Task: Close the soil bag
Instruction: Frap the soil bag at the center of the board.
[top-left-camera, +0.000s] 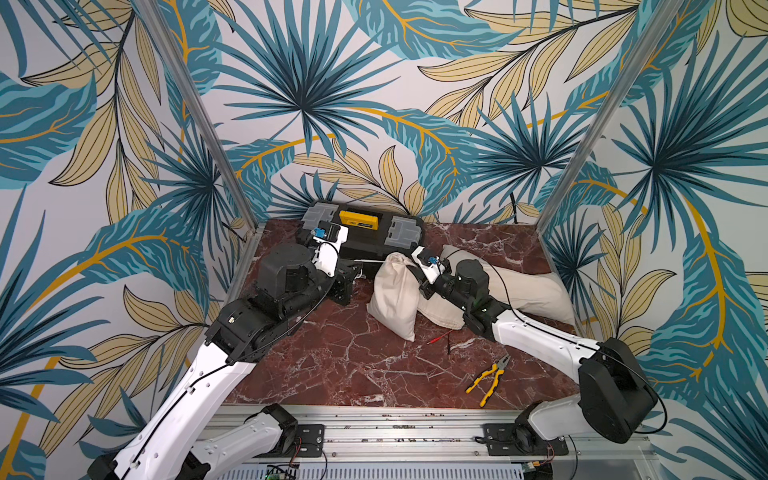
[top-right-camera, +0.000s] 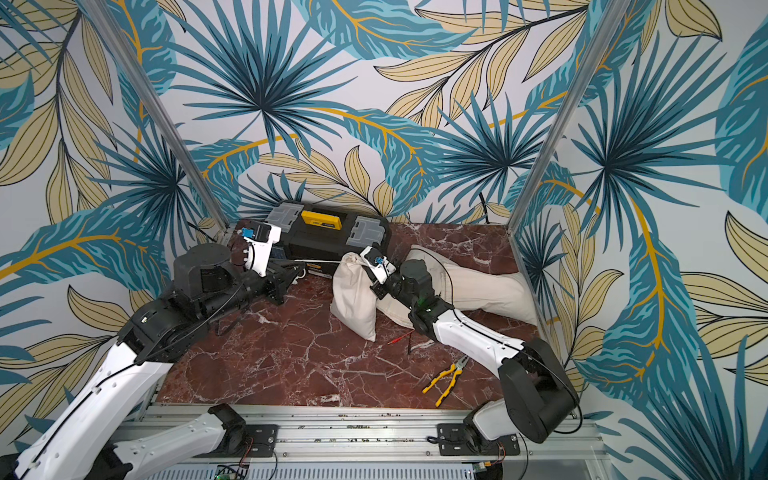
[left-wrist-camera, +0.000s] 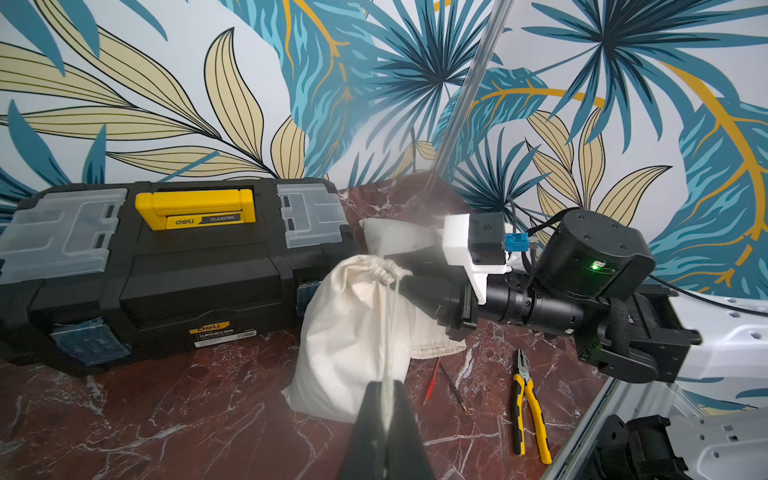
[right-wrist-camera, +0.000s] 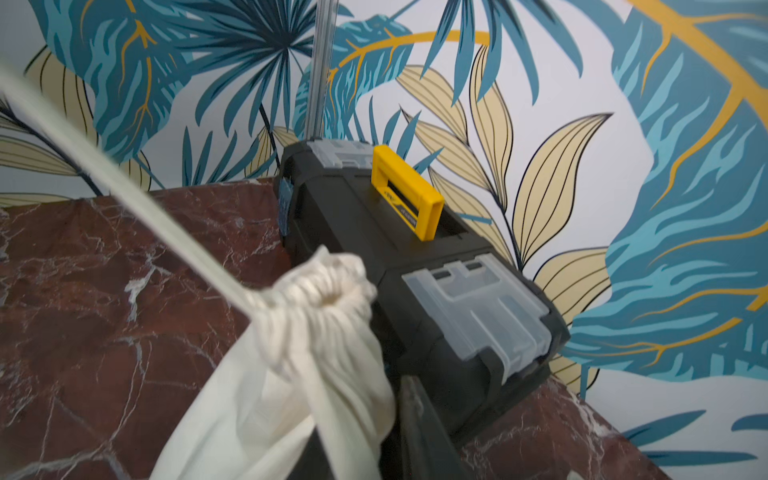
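Evidently cinch step nearly done: soil bag (top-left-camera: 392, 295) upright on desk (top-left-camera: 353, 374), beside toolbox (top-left-camera: 365, 237), neck puckered tight. Left tool (left-wrist-camera: 384, 390) clamped on drawstring (left-wrist-camera: 392, 316), cord taut, wrist level. Right tool (left-wrist-camera: 409, 286) at bag neck, forearm low over desk; parted or pinching cloth, cannot tell. Next likely: firm final pull, neck braced.

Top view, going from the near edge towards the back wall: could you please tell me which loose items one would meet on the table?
pliers → red and black probes → soil bag → toolbox
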